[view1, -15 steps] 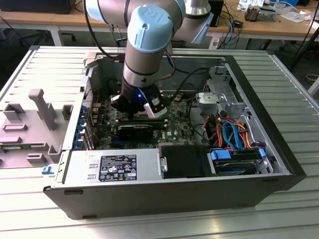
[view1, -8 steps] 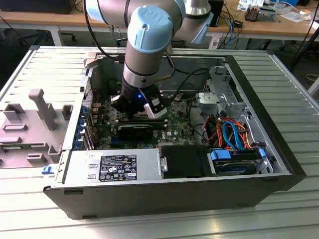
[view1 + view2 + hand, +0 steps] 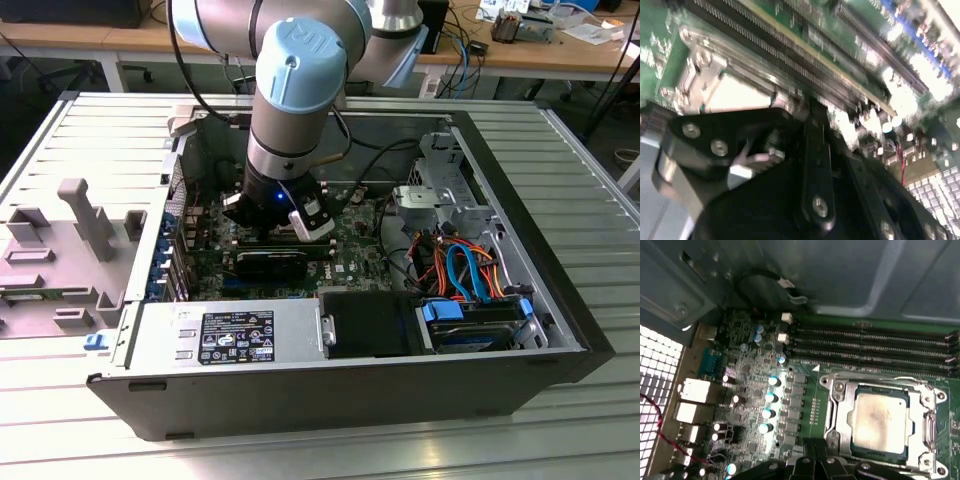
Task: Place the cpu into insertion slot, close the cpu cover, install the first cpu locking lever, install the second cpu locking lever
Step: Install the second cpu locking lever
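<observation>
In the first wrist view the cpu (image 3: 880, 421), a silver-grey square chip, lies flat in the insertion slot (image 3: 854, 392). The cpu cover (image 3: 837, 410), a silver frame, lies down over it with the chip showing through its window. A thin lever rod (image 3: 875, 376) runs along the cover's edge by the memory slots, and another (image 3: 931, 427) runs along an adjoining side. The black gripper (image 3: 815, 465) hangs just beside the socket. In the exterior view the gripper (image 3: 272, 232) reaches down into the open case over the motherboard. The second wrist view shows the gripper (image 3: 790, 165) above the cover (image 3: 695, 70).
Long black memory slots (image 3: 870, 345) lie beside the socket, and capacitors (image 3: 770, 397) and rear ports (image 3: 690, 390) lie on another side of it. The case holds a power supply (image 3: 230, 335), a black card (image 3: 270, 262) and a drive bay with orange and blue cables (image 3: 470, 270). A grey fixture (image 3: 85, 215) stands outside, at the exterior view's left.
</observation>
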Controlling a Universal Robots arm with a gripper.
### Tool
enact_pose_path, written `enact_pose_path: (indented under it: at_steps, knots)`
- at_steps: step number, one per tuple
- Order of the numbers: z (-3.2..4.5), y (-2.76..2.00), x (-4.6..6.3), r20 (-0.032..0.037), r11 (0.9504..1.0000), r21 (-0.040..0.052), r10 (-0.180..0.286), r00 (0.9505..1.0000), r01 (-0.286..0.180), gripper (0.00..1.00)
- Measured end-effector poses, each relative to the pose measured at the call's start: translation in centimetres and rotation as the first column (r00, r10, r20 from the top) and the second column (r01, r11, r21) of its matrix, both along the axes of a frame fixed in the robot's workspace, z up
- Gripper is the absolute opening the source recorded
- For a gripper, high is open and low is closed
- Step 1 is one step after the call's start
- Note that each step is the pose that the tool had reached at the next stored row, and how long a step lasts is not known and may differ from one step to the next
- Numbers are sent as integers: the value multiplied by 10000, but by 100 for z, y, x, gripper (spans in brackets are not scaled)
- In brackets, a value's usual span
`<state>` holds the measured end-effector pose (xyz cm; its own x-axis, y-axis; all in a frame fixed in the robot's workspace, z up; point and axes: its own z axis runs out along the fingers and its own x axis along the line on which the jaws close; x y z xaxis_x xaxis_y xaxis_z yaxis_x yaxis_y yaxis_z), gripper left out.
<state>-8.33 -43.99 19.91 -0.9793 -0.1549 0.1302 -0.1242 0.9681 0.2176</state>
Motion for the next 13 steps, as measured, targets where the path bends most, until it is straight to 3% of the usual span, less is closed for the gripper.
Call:
enact_pose_path:
  at_steps: [4, 9, 13]
  knots:
    - [44, -2, -1, 46, 10000, -11, 1, 10000, -1, 11]
    - [209, -2, 6, 42, 10000, -79, -1, 10000, 1, 11]
    - [209, -1, 128, -48, 9999, -144, -10, 10000, 10, 11]
